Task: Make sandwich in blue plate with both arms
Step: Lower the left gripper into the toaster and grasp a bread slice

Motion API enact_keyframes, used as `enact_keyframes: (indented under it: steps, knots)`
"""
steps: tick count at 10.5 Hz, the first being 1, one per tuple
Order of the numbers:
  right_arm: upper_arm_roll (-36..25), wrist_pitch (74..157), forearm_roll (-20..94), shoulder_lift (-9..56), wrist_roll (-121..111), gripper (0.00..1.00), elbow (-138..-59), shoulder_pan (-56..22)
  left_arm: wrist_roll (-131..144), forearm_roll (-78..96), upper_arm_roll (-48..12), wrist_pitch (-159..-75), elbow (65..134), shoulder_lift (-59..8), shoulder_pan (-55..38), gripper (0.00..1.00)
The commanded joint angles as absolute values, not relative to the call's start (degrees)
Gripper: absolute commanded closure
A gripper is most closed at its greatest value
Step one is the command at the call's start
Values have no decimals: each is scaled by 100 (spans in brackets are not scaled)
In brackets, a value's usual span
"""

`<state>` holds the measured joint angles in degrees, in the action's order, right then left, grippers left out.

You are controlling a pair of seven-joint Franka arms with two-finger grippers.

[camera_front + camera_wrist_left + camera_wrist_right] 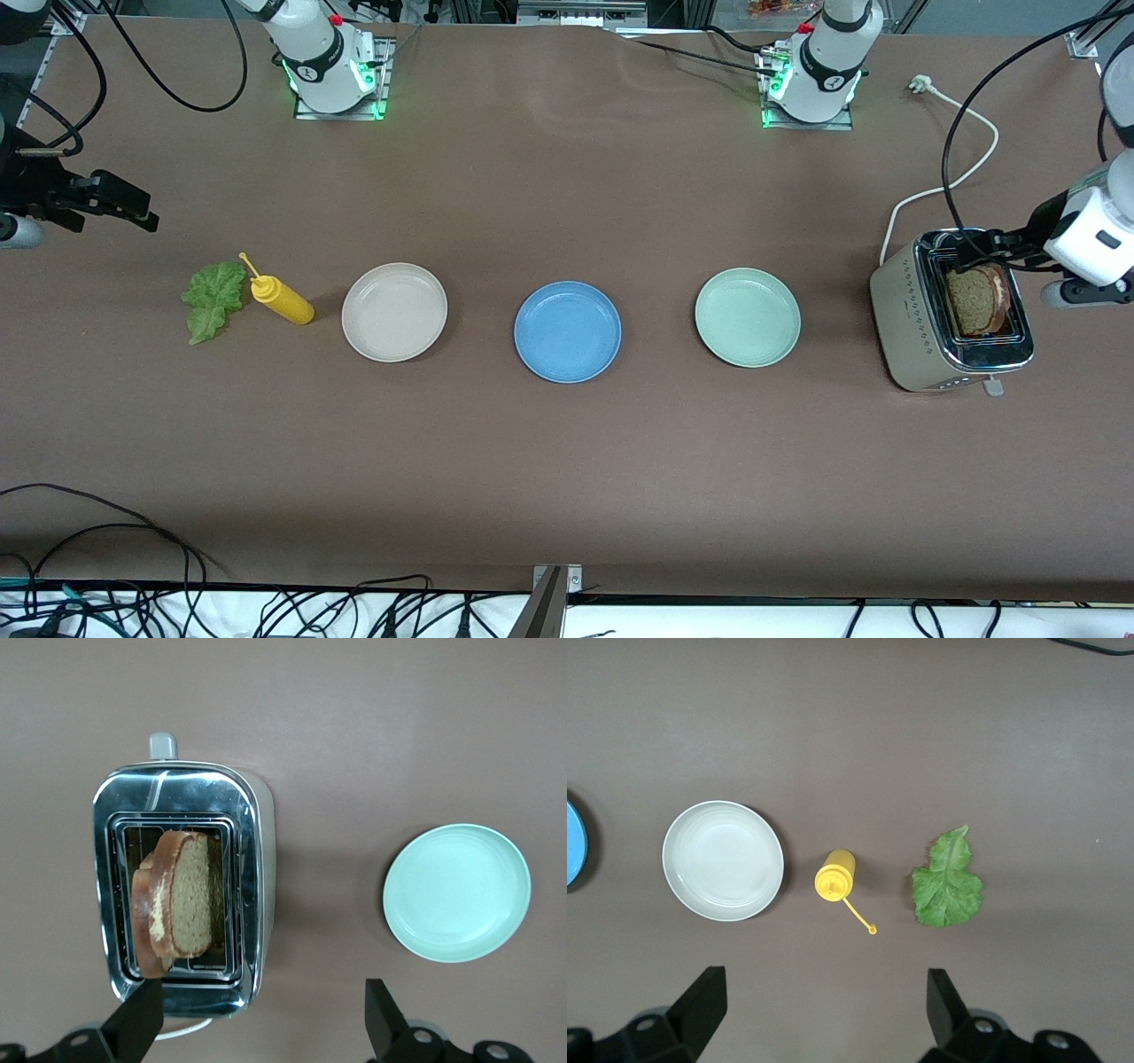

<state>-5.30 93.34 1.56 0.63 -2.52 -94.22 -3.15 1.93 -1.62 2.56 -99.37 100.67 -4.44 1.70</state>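
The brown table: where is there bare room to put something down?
The wide strip of brown table nearer the front camera than the round blue plate, cream-white plate and pale green plate is bare. Gaps between plates are narrow. Crowded: yellow squeeze bottle touching the green lettuce leaf.

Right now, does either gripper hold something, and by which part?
Nothing is held. The left gripper hangs open over the toaster with the bread slices; the right gripper hangs open above the lettuce leaf.
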Motion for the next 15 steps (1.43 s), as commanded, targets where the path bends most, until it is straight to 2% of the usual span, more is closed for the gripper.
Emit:
enact_keyframes:
  steps: [1,8,15]
  knots:
    - [-536,9229,246,105,-308,0,-9299,-308,-86,-281,220,-10475,10494,-360,395,0]
    - [-527,9229,237,123,-316,0,-9299,-351,-554,-281,220,-11153,10547,-975,852,0]
    - [-527,9229,237,141,-316,0,-9299,-352,-545,-281,202,-11144,10713,-1099,905,0]
